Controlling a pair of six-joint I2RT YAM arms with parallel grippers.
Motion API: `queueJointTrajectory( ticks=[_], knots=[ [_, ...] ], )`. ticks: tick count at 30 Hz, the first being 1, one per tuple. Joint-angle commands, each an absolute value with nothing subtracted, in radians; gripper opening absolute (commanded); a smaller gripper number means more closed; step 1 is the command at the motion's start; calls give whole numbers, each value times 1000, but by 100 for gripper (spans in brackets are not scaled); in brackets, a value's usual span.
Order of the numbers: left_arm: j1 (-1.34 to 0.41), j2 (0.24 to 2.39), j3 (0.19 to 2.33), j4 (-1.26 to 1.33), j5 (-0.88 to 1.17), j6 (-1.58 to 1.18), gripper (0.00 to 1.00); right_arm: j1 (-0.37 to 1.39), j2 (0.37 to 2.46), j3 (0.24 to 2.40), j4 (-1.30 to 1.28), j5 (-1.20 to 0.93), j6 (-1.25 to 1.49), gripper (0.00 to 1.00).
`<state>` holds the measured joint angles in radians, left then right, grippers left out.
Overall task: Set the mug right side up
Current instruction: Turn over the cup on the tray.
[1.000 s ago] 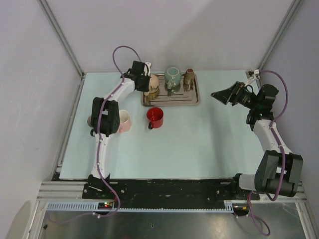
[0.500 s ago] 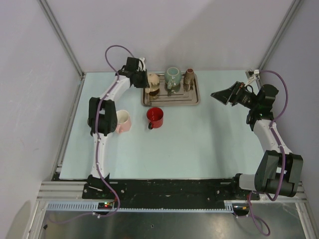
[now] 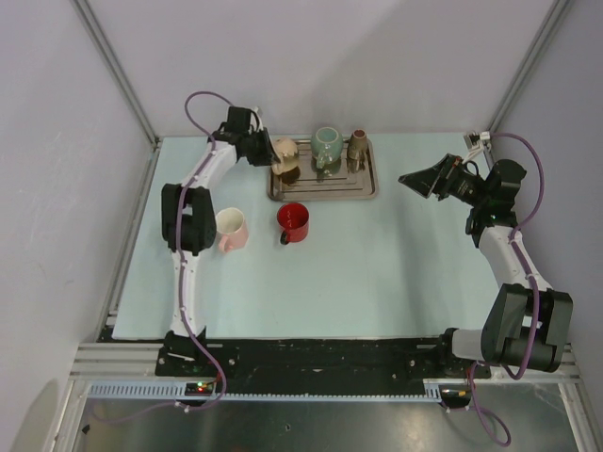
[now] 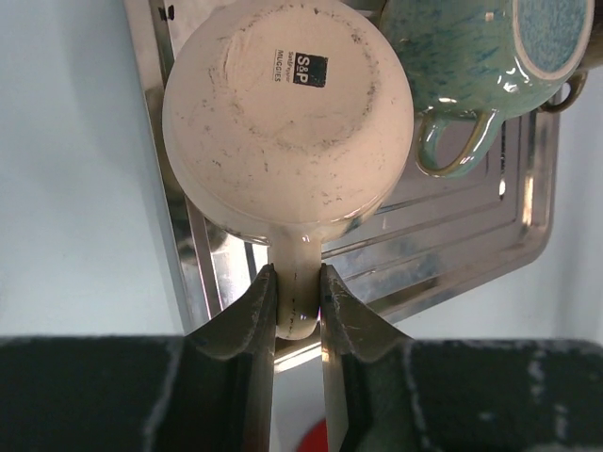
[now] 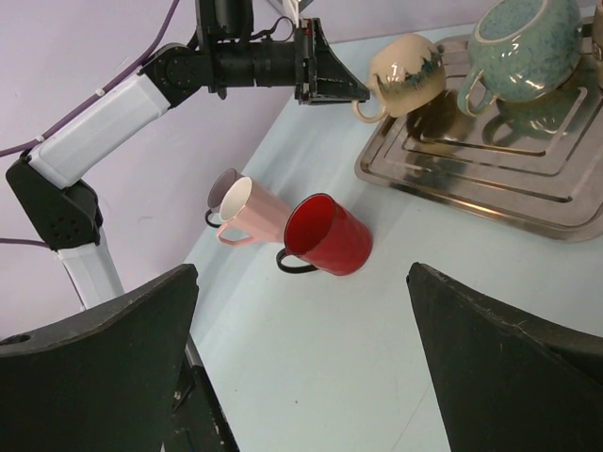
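The cream mug (image 3: 285, 153) hangs tipped on its side over the left end of the metal tray (image 3: 325, 192). Its base (image 4: 287, 113) faces the left wrist camera and its mouth points away. My left gripper (image 4: 296, 275) is shut on the mug's handle, a finger pressed to each side. In the right wrist view the cream mug (image 5: 407, 68) hangs off the left gripper (image 5: 363, 94) above the tray (image 5: 490, 179). My right gripper (image 3: 407, 179) hovers far to the right, open and holding nothing.
A teal mug (image 3: 327, 143) and a small brown mug (image 3: 358, 146) stand on the tray. A red mug (image 3: 293, 221) and a pink mug (image 3: 232, 229) stand upright in front of the tray. A darker mug (image 5: 221, 188) stands to the left of the pink one.
My left gripper has risen and turned, and the cream mug has tipped with it. The right arm has not moved.
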<state>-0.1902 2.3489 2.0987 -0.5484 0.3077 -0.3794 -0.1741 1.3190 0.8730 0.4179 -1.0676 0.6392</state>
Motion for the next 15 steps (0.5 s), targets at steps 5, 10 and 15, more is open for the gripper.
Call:
queueJointTrajectory(
  ticks=[5, 10, 15],
  knots=[
    [-151, 2236, 2080, -460, 409, -532, 0, -179, 1329, 874, 458, -1083, 653, 99],
    [-136, 2225, 2034, -460, 388, -554, 0, -179, 1329, 874, 458, -1082, 654, 99],
    [-117, 2219, 2013, -459, 394, -595, 0, -179, 1335, 874, 457, -1082, 654, 99]
  ],
)
